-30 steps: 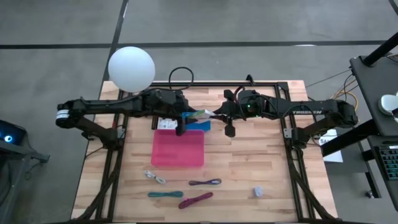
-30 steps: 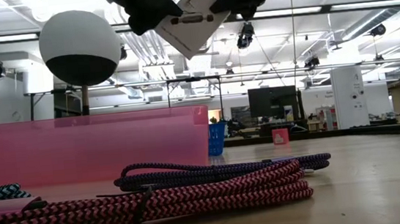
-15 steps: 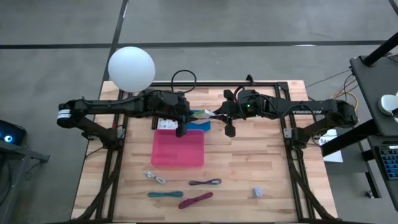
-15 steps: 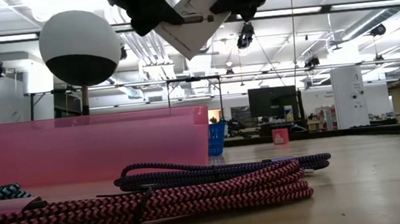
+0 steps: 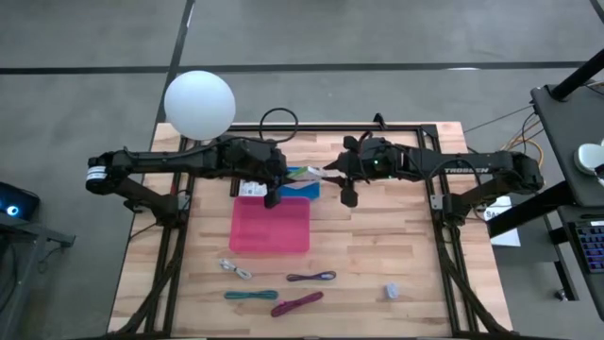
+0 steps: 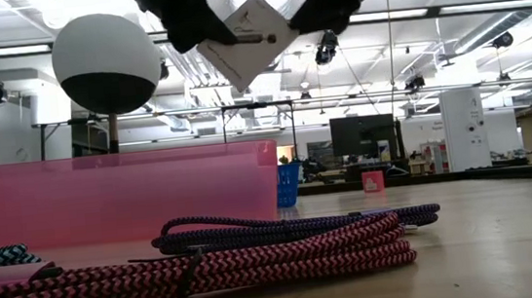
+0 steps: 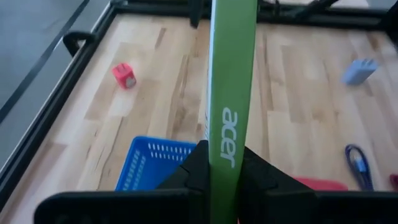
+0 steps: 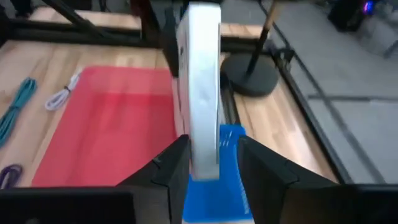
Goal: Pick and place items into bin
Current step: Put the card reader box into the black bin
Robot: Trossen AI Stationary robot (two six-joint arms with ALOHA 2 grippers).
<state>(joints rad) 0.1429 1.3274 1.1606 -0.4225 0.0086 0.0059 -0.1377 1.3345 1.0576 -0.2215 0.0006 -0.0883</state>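
A flat green packet [image 5: 304, 176] with white faces and "acer" on its green edge [image 7: 229, 134] hangs above the blue basket [image 5: 300, 193], just beyond the pink bin [image 5: 271, 227]. My left gripper [image 7: 222, 168] comes from the table's left and is shut on it. My right gripper [image 8: 211, 163] comes from the right and stands open around the packet's white edge [image 8: 204, 93]. A pink cube [image 7: 124, 75], a grey-blue lump [image 5: 392, 291] and white [image 5: 236, 269], purple [image 5: 311, 277], teal [image 5: 250, 295] and magenta [image 5: 297, 303] cords lie on the table. My left gripper pinches the packet's two broad faces between its fingers, beside the green edge [image 7: 219, 163]. It comes slanting down from the table's left. The packet is lifted clear, tilted on a corner [image 6: 237, 91] above the basket. My right gripper has a gap showing beside one finger [image 8: 261, 168]; whether the other finger touches the packet, I cannot tell.
A white globe lamp [image 5: 199, 103] stands at the table's far left corner. The black frame rails [image 5: 444, 217] run along the table's sides. Bare wood lies to the right of the bin [image 5: 377, 236].
In the low view the packet has turned a little and sunk slightly, staying with my left gripper. My right gripper's fingers have come away from the packet's right corner. Both arms have kept their places.
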